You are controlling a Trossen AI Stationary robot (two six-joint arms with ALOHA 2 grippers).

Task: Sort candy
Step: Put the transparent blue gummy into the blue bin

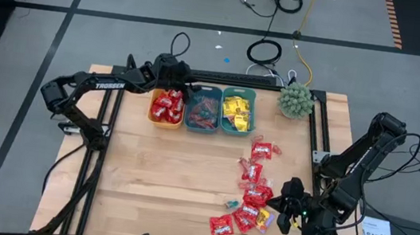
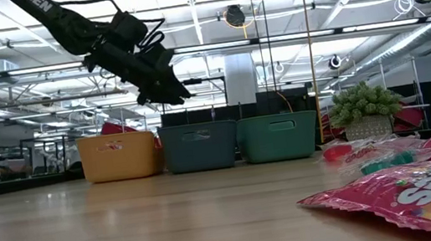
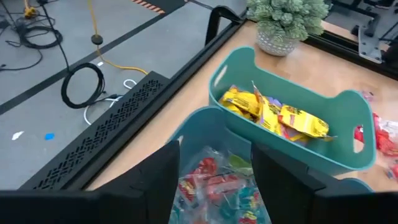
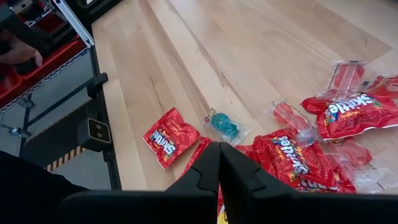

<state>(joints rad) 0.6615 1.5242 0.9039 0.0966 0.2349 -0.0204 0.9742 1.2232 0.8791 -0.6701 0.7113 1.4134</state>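
Candy in shiny red packets (image 1: 252,196) is scattered at the high view's lower right, where the right gripper (image 4: 219,149) is seen pinched shut, empty. The left gripper (image 3: 214,177) is held parted and empty above the middle blue plastic bin (image 1: 203,109), upper centre.

Left gripper (image 2: 171,93) hanging above three bins (image 2: 200,146) at the table's far edge, plant (image 2: 364,110) to their right, red candy (image 2: 411,190) close by.

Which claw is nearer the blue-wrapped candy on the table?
Right. The right claw sits shut just beside the blue-wrapped candy in the loose pile; the left claw hangs over the middle bin across the table.
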